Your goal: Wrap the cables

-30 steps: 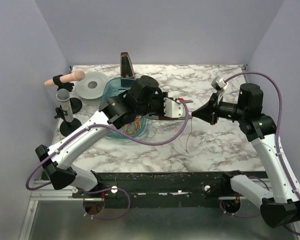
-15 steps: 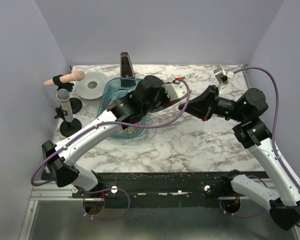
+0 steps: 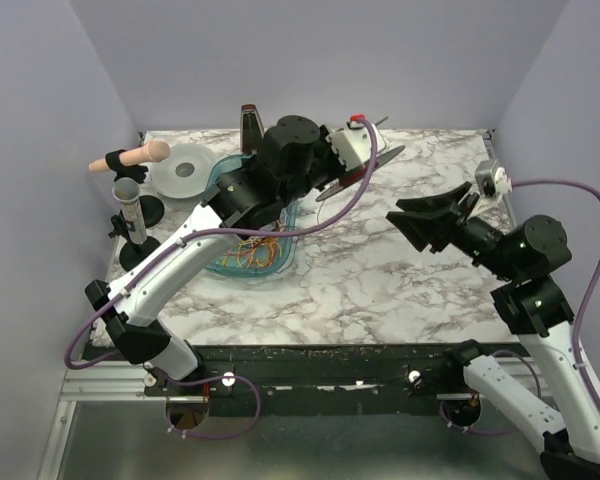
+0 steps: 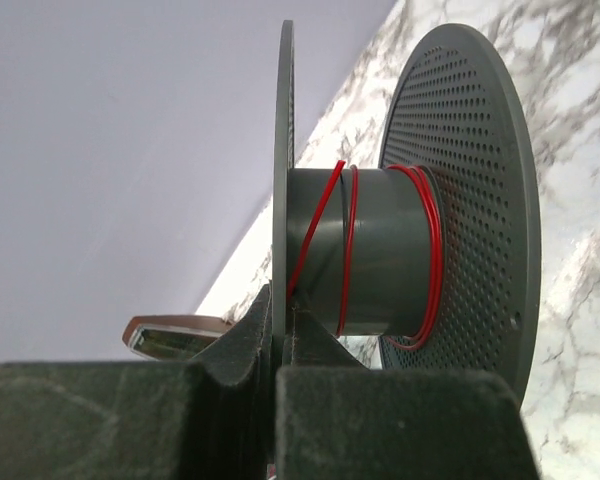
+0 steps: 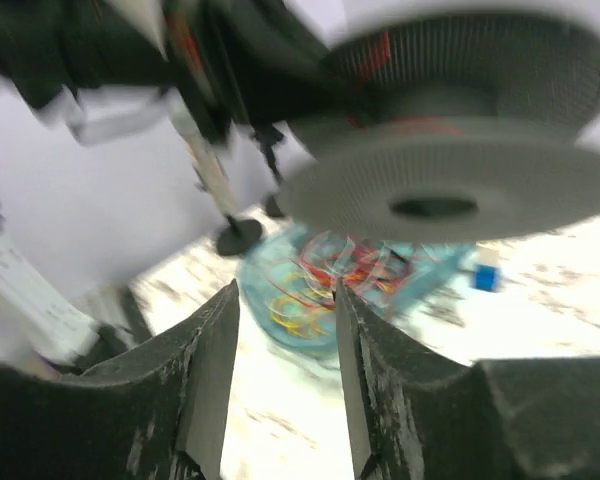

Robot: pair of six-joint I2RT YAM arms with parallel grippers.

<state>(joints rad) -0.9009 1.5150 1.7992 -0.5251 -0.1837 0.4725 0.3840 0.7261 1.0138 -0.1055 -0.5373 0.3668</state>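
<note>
My left gripper is shut on the thin flange of a dark grey spool. A red cable lies in a few turns round the spool's hub. In the top view the left gripper holds the spool raised over the back of the table. My right gripper hangs to its right, apart from it, open with nothing between the fingers. The right wrist view is blurred: the open right gripper points under the spool toward a blue bowl of loose red, yellow and orange cables.
The blue bowl with its tangle of cables sits left of centre under the left arm. A white reel, a peg stand, black stand bases and a dark upright object line the back left.
The left arm has lifted the spool up and toward the back. The right gripper, shut at the spool before, has opened and risen.
</note>
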